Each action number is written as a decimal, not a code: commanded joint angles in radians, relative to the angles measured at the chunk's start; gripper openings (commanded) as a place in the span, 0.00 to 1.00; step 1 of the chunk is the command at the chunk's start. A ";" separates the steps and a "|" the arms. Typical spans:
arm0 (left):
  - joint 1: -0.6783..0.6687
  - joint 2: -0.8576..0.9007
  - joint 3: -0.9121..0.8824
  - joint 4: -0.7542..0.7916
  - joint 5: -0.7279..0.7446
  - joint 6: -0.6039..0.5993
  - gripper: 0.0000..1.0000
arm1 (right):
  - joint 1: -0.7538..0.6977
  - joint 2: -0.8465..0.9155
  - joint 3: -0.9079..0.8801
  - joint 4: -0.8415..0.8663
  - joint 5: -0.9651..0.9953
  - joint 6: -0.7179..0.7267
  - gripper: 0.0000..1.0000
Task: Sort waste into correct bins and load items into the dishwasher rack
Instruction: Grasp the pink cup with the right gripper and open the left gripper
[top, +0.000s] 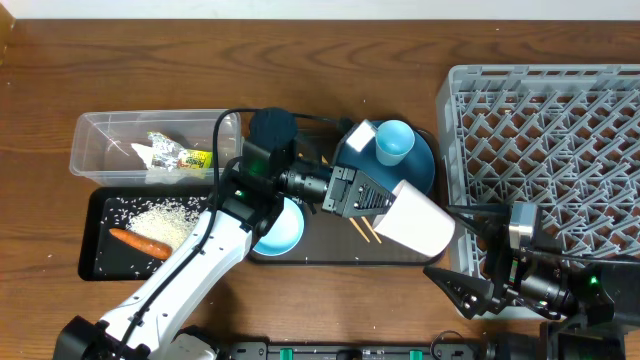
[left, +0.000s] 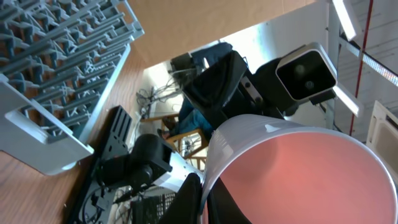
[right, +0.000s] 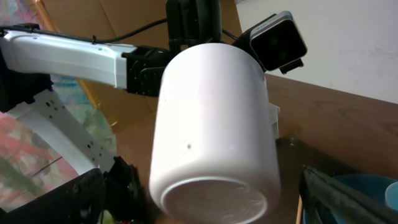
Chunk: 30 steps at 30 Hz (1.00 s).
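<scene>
The bench (top: 330, 60) is taken up at its right end by the grey dishwasher rack (top: 560, 130). A dark brown tray (top: 330, 252) is seen at the centre, with the round blue plate (top: 425, 178) resting on its right part and the light blue cup (top: 393, 143) standing on that plate. To the left the clear tub (top: 110, 140) is set, the snack wrapper (top: 188, 157) and white tissue (top: 150, 150) lying in it. Just in front of it, the black tray (top: 100, 255) holds the rice (top: 165, 215) and the carrot (top: 140, 242).

The pinkish-white cup (top: 418, 230) is held on its side above the brown tray's right end, beside the rack. Its rim is clenched by the left pincer (top: 385, 205), and its pink inside is shown in the left wrist view. The right pincer (top: 445, 245) is spread wide, and the cup's base is pointed into its gap; whether they touch cannot be told. A bowl (top: 285, 230) and the chopsticks (top: 362, 232) are partly hidden beneath the left arm.
</scene>
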<state>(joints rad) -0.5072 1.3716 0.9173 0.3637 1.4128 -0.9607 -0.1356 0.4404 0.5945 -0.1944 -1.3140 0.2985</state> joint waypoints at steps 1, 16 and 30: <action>-0.004 -0.003 0.020 0.005 -0.005 0.024 0.07 | 0.006 -0.001 0.010 -0.001 -0.015 -0.019 0.95; -0.016 -0.003 0.020 0.005 -0.019 0.024 0.07 | 0.006 0.000 0.010 -0.001 -0.015 -0.019 0.91; -0.016 -0.003 0.020 0.005 -0.019 0.024 0.07 | 0.006 0.000 0.005 -0.005 -0.015 -0.027 0.93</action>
<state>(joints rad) -0.5220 1.3716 0.9173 0.3637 1.3983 -0.9607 -0.1356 0.4404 0.5945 -0.1978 -1.3167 0.2905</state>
